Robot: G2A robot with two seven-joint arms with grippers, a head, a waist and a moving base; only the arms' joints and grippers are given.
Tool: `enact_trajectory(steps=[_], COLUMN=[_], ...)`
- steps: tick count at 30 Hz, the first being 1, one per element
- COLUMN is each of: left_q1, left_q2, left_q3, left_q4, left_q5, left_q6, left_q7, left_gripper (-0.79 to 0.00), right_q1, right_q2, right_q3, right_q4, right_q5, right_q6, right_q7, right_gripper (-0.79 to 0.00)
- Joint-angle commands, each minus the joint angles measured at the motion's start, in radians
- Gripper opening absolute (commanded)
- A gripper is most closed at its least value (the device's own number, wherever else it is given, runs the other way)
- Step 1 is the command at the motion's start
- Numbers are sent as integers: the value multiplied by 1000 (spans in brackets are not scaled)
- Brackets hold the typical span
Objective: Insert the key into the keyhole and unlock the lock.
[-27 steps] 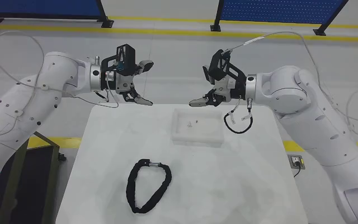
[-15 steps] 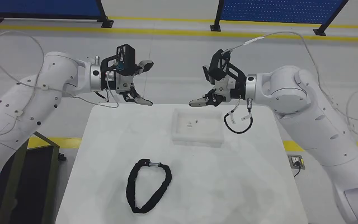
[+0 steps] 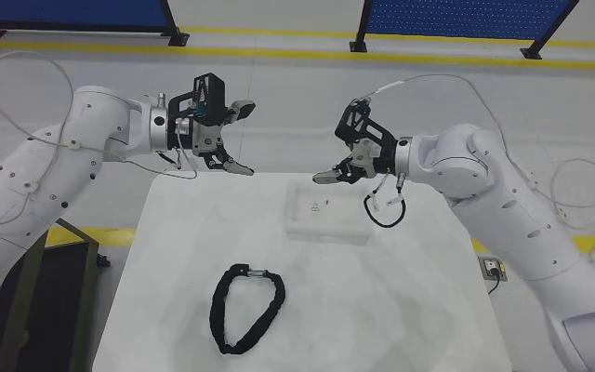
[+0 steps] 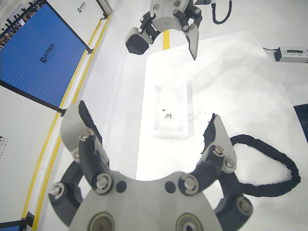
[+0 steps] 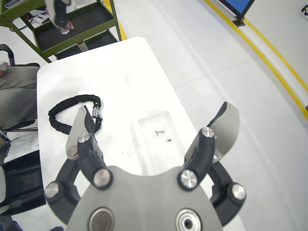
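This is looking like a robotics test hall: a glossy pale floor is carrying yellow lane tape at 12 o'clock beyond the white counter, blue partition panels are standing at 11 and 1 o'clock, and a green metal trolley is sitting at 8 o'clock.

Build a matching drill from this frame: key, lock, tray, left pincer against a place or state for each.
1 key
2 lock
3 tray
4 left pincer

a open, empty, in the air
b black loop on the table's near half
c white, on the table's far half
d lying in the tray

Pairs: 1-d, 2-b, 3-c, 4-a
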Motion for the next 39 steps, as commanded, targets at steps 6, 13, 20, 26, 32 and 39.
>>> enact_trajectory(steps=[6, 13, 20, 26, 32, 39], left_q1=[0, 0, 0, 0, 0, 0], left_q2=[0, 0, 0, 0, 0, 0], left_q3=[0, 0, 0, 0, 0, 0], left_q4=[0, 0, 0, 0, 0, 0], left_q5=[0, 0, 0, 0, 0, 0], left_q6=[0, 0, 0, 0, 0, 0], left_q7=[0, 0, 0, 0, 0, 0], left_gripper=[0, 0, 0, 0, 0, 0], right_q1=[21, 74, 109, 134, 149, 151], right_q2=[-54, -138, -237, -314, -381, -392], right_q3=[-98, -211, -302, -344, -363, -367], right_q4=[123, 280, 412, 554, 672, 690], right_q5=[26, 78, 189, 279, 334, 341], right_q6=[84, 234, 419, 507, 529, 531], right_q7=[-7, 34, 109, 146, 118, 120], right_gripper=[0, 0, 0, 0, 0, 0])
